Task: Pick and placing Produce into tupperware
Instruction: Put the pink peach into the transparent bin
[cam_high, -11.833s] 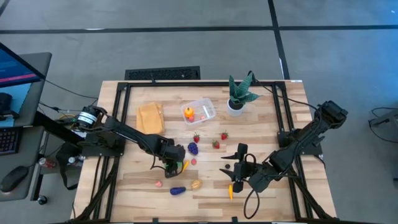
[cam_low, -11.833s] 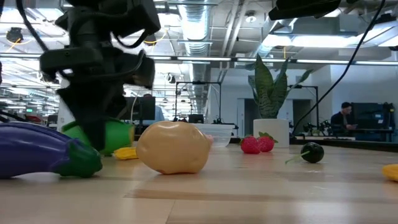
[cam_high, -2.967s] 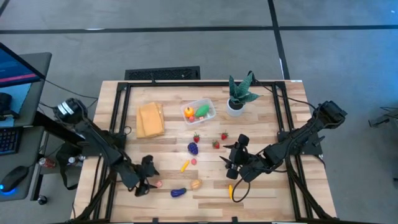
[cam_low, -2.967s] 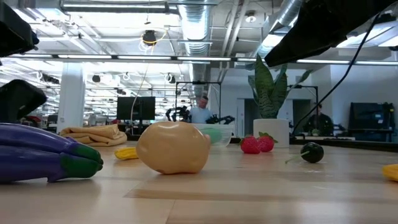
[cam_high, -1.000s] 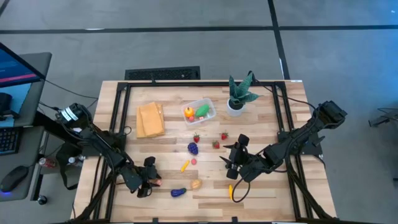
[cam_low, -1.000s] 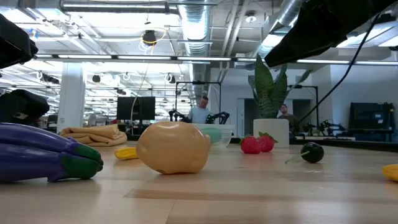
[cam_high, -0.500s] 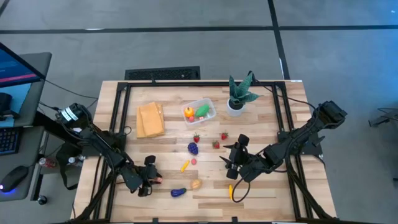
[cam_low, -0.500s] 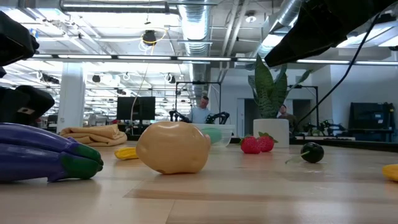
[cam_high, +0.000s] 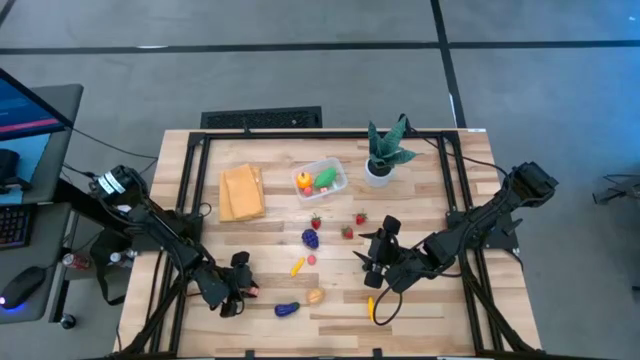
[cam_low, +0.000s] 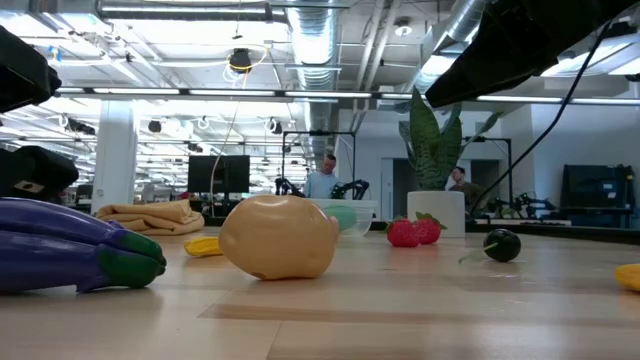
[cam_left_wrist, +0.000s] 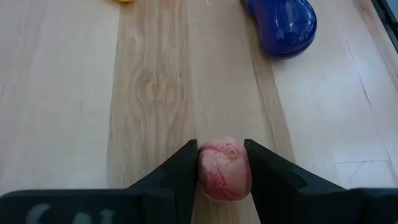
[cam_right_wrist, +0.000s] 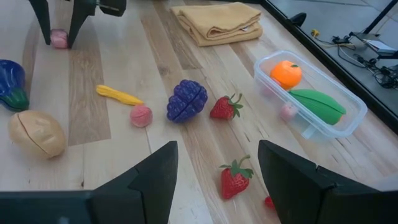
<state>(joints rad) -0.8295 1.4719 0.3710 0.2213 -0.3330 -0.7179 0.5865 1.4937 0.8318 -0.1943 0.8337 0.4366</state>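
Observation:
My left gripper (cam_high: 249, 291) stands near the table's front left and is shut on a small pink ball of produce (cam_left_wrist: 224, 171), which lies on the wood. The right wrist view shows that ball (cam_right_wrist: 59, 38) as well. The clear tupperware (cam_high: 320, 180) at the far middle holds an orange piece and a green piece. Loose on the table lie purple grapes (cam_high: 311, 238), three strawberries (cam_high: 347, 232), a yellow piece (cam_high: 297, 267), a second pink bit (cam_high: 311, 259), an eggplant (cam_high: 287, 309) and a tan piece (cam_high: 316, 296). My right gripper (cam_high: 374, 262) hangs open above the table, right of the middle, with nothing in it. My left gripper pinches the pink ball between its two fingers, one on each side of it (cam_left_wrist: 204, 173). The fingers slant down at it from the table's left. The ball's underside rests on the table.
A folded tan cloth (cam_high: 241, 191) lies at the far left. A spiky plant in a white pot (cam_high: 382, 158) stands right of the tub. A yellow piece (cam_high: 371, 305) lies near the front edge below my right gripper. People show in the room behind.

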